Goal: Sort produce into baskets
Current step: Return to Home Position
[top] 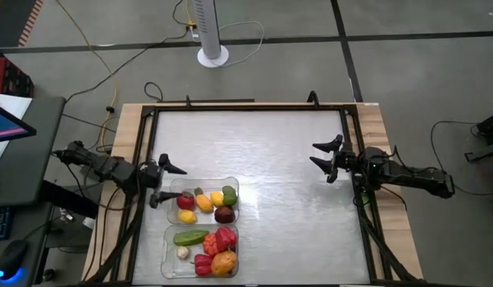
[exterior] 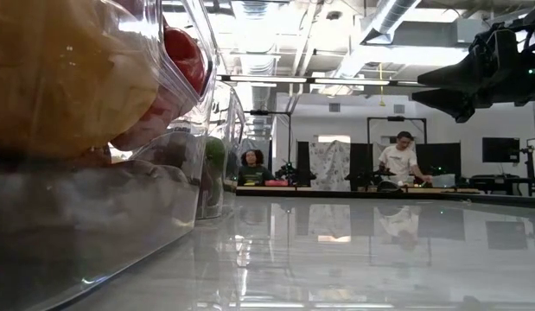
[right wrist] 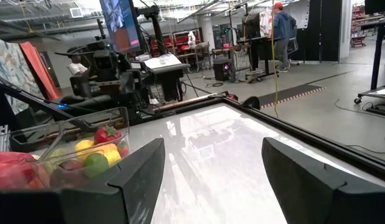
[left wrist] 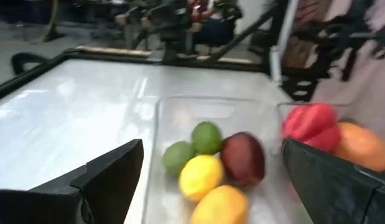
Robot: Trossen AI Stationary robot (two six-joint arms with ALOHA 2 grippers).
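Note:
Two clear bins stand side by side at the table's near left. The farther bin (top: pixel 205 201) holds red, yellow, orange, green and dark purple pieces (left wrist: pixel 208 162). The nearer bin (top: pixel 200 251) holds a green piece, red pieces, an orange piece and a white garlic-like piece (top: pixel 182 253). My left gripper (top: pixel 168 182) is open and empty, just left of the farther bin. My right gripper (top: pixel 324 156) is open and empty over the table's right side, above the surface.
The table's white surface (top: pixel 270 151) spreads between the bins and my right gripper, inside a dark raised frame (top: pixel 246 108). In the low view the nearer bin's wall (exterior: pixel 94 190) fills the left. People stand at benches in the room beyond the table.

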